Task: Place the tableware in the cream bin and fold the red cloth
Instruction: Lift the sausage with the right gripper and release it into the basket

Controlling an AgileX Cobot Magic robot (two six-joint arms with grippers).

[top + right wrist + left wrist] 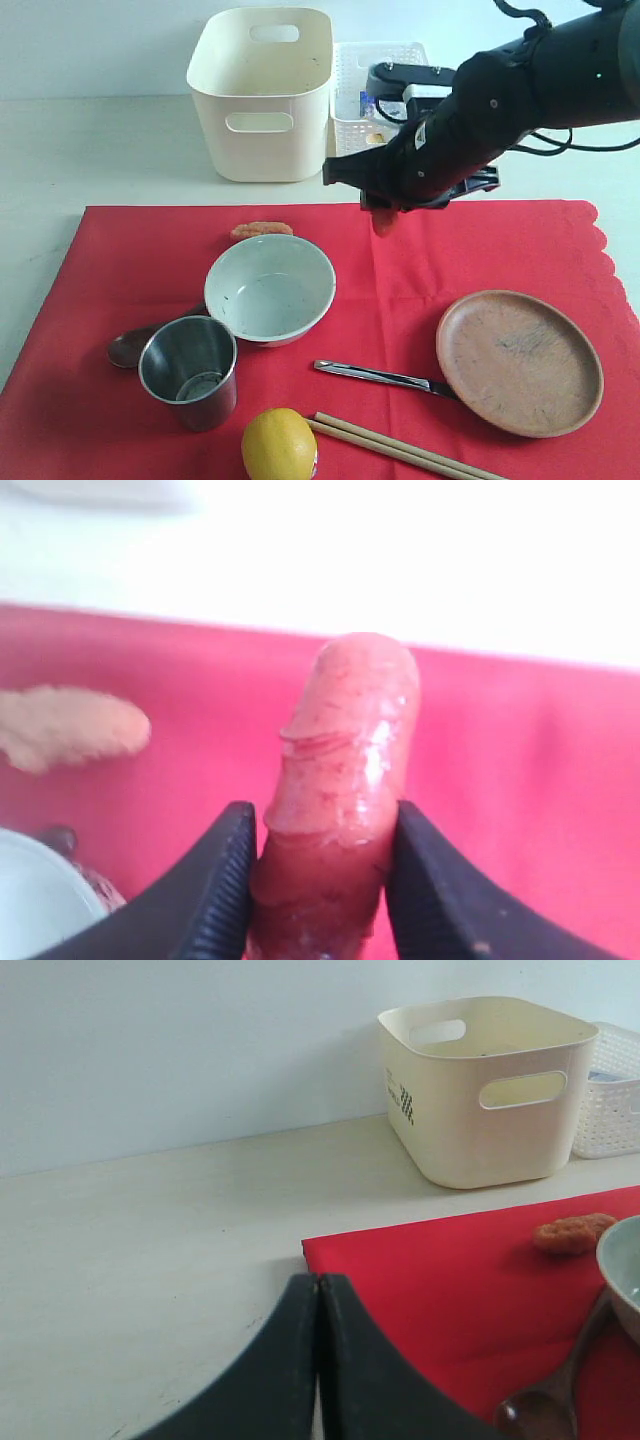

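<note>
My right hand (322,820) pinching a pink sausage (345,730) over the red cloth (140,260), my left hand (318,1295) pressed together, empty

We take this for a robotics lab bench staged as a dining scene, not a lived-in kitchen. A plain pale tabletop (100,150) runs up to a blank white wall (150,1040). A black robot arm (520,80) reaches over a red cloth (450,260) spread flat like a test mat. A glossy, plastic-looking sausage (340,780) and a lemon (279,445) share the scene with a bowl (270,290), a steel cup (190,370) and a wooden plate (520,360). Behind them stand a cream bin (262,100) and a white lattice basket (385,70).
</note>
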